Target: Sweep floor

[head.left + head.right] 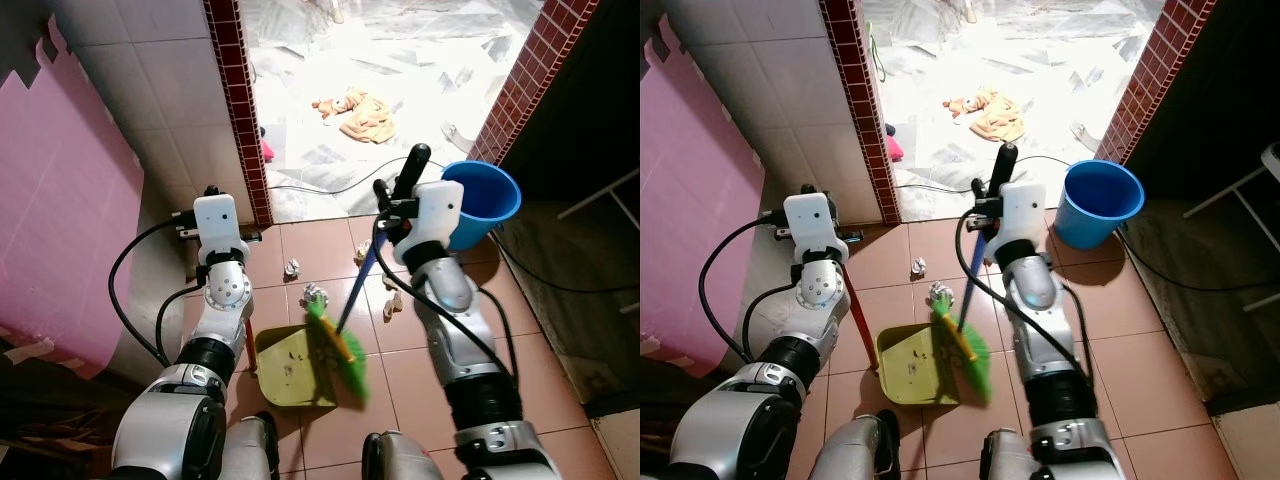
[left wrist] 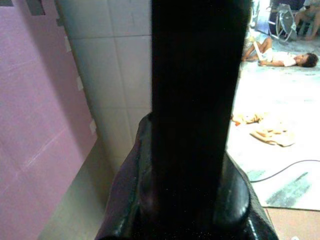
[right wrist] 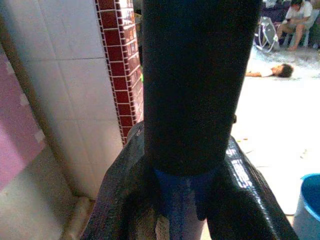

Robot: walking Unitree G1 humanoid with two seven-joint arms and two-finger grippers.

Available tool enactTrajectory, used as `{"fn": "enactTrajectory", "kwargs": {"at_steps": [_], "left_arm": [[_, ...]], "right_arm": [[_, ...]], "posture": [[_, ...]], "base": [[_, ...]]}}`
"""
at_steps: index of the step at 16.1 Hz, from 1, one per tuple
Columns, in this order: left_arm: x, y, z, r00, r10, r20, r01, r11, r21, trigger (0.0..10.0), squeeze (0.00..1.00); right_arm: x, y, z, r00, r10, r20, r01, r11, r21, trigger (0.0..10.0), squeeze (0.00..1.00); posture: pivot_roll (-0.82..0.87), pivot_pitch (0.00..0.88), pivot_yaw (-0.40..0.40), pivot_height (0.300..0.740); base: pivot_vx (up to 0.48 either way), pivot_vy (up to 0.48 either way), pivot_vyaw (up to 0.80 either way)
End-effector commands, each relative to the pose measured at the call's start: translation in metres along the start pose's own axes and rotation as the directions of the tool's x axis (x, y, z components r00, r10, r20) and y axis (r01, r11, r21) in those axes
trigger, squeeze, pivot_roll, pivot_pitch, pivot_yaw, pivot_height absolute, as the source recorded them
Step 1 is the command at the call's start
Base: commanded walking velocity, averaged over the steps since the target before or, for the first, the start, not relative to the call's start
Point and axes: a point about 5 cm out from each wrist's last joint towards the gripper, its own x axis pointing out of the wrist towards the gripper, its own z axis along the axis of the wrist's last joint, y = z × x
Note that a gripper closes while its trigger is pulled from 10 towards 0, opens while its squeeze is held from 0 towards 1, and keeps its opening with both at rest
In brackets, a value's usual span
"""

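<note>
With the right gripper clamped on the broom and the left gripper clamped on the dustpan handle, a hard stroke risks flicking the paper scraps past the pan.

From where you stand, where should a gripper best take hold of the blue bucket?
The blue bucket stands upright with its mouth open and no handle visible, so probably pinch the near rim from above, one finger inside.

Glossy terracotta tiles on the floor; the bucket and dustpan look like smooth plastic; crumpled paper; silvery metal arms.
</note>
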Motion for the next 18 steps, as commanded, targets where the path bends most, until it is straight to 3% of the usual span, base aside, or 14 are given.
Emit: {"fn": "enactTrajectory", "kwargs": {"at_steps": [1,2,4,6,8,12,18], "left_arm": [[-0.002,-0.002,-0.004,1.000,-0.007,-0.021,0.008,0.999,0.038,10.0,0.00],[-0.002,-0.005,-0.005,0.999,-0.029,-0.026,0.030,0.999,0.034,10.0,0.00],[-0.003,-0.008,-0.009,0.997,-0.041,-0.064,0.046,0.996,0.071,10.0,0.00],[-0.004,-0.009,-0.014,0.992,-0.056,-0.113,0.064,0.995,0.072,10.0,0.00],[-0.004,-0.013,-0.013,0.990,-0.091,-0.111,0.095,0.995,0.031,10.0,0.00],[-0.003,-0.010,-0.013,0.991,-0.067,-0.117,0.072,0.997,0.033,10.0,0.00],[0.003,-0.011,0.000,0.988,-0.133,-0.076,0.124,0.987,-0.103,10.0,0.00]], "right_arm": [[0.001,0.005,0.000,1.000,0.002,0.001,-0.002,0.997,0.081,10.0,0.00],[0.006,0.005,0.006,1.000,-0.029,0.013,0.026,0.983,0.184,10.0,0.00],[0.010,-0.002,0.013,0.998,-0.065,0.016,0.058,0.962,0.265,10.0,0.00],[0.015,-0.010,0.025,0.997,-0.071,0.039,0.058,0.960,0.273,10.0,0.00],[0.019,-0.017,0.040,0.995,-0.055,0.087,0.035,0.975,0.218,10.0,0.00],[0.027,-0.028,0.072,0.983,-0.025,0.179,0.000,0.990,0.140,10.0,0.00],[0.027,-0.048,0.103,0.951,-0.048,0.304,0.059,0.998,-0.027,10.0,0.00]], "posture": [[-0.12,0.089,0.047,0.740],[-0.12,0.089,0.047,0.740],[-0.12,0.085,0.047,0.740],[-0.12,0.080,0.048,0.740],[-0.12,0.081,0.050,0.740],[-0.13,0.082,0.057,0.740],[-0.13,0.081,0.058,0.740]], "base": [[0.000,0.000,0.00],[0.000,0.000,0.00],[0.000,0.000,0.00],[0.000,0.000,0.00],[0.000,0.000,0.00],[0.000,0.000,0.00],[0.000,0.000,0.00]]}}
